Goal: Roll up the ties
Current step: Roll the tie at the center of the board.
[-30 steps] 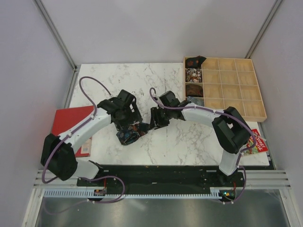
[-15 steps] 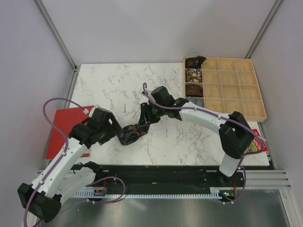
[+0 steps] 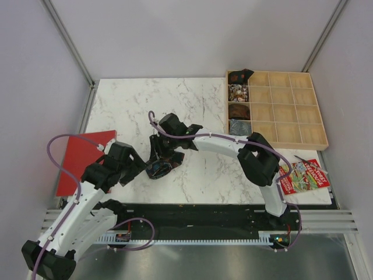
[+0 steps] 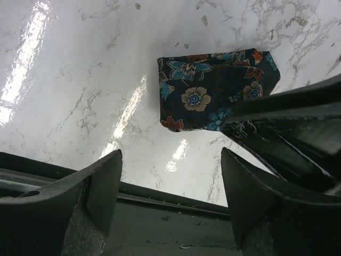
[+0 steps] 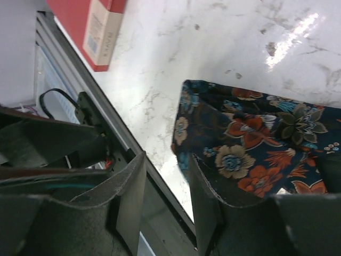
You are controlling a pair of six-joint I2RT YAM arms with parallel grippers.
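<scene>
A black floral tie (image 3: 158,169) lies as a folded bundle on the marble near the front edge. It also shows in the left wrist view (image 4: 213,88) and the right wrist view (image 5: 256,144). My right gripper (image 3: 158,156) hangs over it, open, with nothing between its jaws (image 5: 167,157); its fingers hover above the tie's left end. My left gripper (image 3: 137,165) is open and empty (image 4: 170,154), a short way left of the tie and not touching it.
A red flat box (image 3: 81,154) lies at the table's left edge and shows in the right wrist view (image 5: 88,24). A wooden compartment tray (image 3: 285,111) at the back right holds rolled ties (image 3: 237,93) in its left column. A colourful booklet (image 3: 303,175) lies near right.
My left gripper has drawn back left and toward the front, away from the tie. My right gripper has swung left over the tie. The tie has stayed in place.
</scene>
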